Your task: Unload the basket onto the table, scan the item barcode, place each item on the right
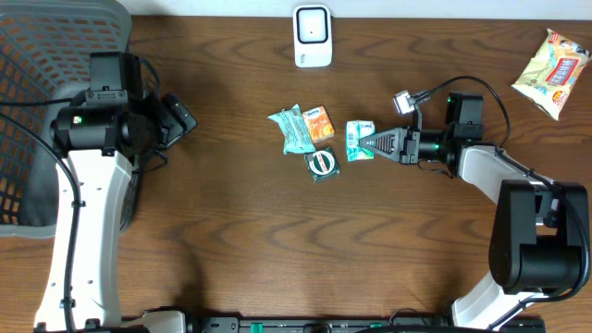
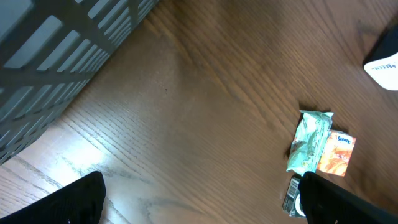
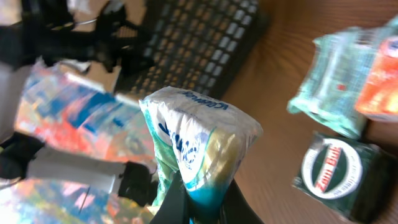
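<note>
R arm first: the right gripper (image 1: 373, 142) points toward the table's middle, its tips pressed tight on a teal-and-white tissue pack (image 1: 358, 140). That's the item, pinched at one end. From the wrist cam the tissue pack (image 3: 198, 146) stands up out of the right gripper (image 3: 198, 208), crumpled wrapper w/ blue lettering. It's clear of the table (image 1: 240, 250).

Just beside it, toward the L arm, is a small cluster: a dark packet (image 1: 322, 164) w/ a round logo nearest me, then a green packet (image 1: 294, 130) and an orange packet (image 1: 320, 124) touching side by side.

Well apart on the other side, the left gripper (image 1: 181, 118) hangs w/ its fingers (image 2: 65, 202) spread wide and nothing between them, only bare wood. A grey mesh basket (image 1: 37, 102) sits behind it at the corner.

Far edge: the white scanner (image 1: 313, 36) stands about mid-table, well apart from the pack. A yellow snack bag (image 1: 553, 72) lies in the far R corner.
</note>
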Robot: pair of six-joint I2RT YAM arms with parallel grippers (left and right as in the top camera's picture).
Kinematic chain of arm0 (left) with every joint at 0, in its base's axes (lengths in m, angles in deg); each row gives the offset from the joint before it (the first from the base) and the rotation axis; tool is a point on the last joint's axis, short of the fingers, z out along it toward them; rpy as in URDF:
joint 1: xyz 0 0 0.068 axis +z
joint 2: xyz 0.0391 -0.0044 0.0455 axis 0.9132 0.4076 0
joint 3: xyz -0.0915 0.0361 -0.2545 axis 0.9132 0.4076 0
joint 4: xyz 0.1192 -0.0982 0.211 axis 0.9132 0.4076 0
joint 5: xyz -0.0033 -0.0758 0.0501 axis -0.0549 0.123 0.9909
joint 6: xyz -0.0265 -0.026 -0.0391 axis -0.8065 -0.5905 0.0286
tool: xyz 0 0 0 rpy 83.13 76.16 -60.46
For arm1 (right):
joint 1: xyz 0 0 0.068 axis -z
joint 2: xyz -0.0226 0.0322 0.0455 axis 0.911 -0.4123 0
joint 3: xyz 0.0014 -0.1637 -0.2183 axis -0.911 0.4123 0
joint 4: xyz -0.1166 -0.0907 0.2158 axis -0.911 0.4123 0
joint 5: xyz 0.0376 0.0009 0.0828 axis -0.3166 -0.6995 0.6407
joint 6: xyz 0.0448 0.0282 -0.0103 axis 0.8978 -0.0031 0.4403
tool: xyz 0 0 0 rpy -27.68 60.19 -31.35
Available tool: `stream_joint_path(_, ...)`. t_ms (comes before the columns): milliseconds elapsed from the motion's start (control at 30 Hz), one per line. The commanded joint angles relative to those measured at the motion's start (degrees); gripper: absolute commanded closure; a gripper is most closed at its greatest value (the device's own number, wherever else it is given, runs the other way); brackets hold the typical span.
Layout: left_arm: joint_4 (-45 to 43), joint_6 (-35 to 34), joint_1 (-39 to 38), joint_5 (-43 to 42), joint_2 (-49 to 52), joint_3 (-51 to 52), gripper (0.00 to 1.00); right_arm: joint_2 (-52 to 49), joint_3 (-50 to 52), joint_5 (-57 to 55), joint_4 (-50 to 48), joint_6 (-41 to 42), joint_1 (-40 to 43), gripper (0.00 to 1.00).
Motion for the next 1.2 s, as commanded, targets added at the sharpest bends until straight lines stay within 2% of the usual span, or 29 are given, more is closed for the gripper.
stream_joint_path(0, 0.00, -0.07, 0.28, 0.74, 0.04, 0.07, 0.02, 0.20, -0.04, -11.10, 1.88, 4.28, -1.97, 0.99)
stream_joint_path(267, 0.00, -0.07, 0.28, 0.74, 0.04, 0.07, 0.02, 1.05, -0.81, -34.62, 5.14, 5.25, -9.03, 0.99)
stream_joint_path(333, 0.00, -0.07, 0.28, 0.74, 0.04, 0.07, 0.02, 2.08, -2.73, -41.07, 10.32, 2.60, -10.40, 0.98)
stream_joint_path(533, 0.00, -0.07, 0.28, 0.74, 0.04, 0.07, 0.02, 3.56, -17.51, -67.30, 33.97, -5.77, -15.30, 0.99)
stream_joint_path(633, -0.02, -0.07, 0.28, 0.72, 0.04, 0.07, 0.02, 3.56, -24.52, -77.07, 39.52, -8.57, -17.68, 0.99)
stream_joint_path(767, 0.00, -0.07, 0.28, 0.74, 0.04, 0.07, 0.02, 3.26, -31.89, -85.15, 40.02, -11.32, -20.22, 0.99)
stream_joint_path(967, 0.00, -0.07, 0.28, 0.74, 0.02, 0.07, 0.02, -0.81, -43.43, -86.95, 40.33, -14.45, -21.16, 0.99)
stream_joint_path(1167, 0.00, -0.07, 0.28, 0.74, 0.04, 0.07, 0.02, -14.03, -64.48, -90.64, 49.68, -18.21, -22.27, 0.99)
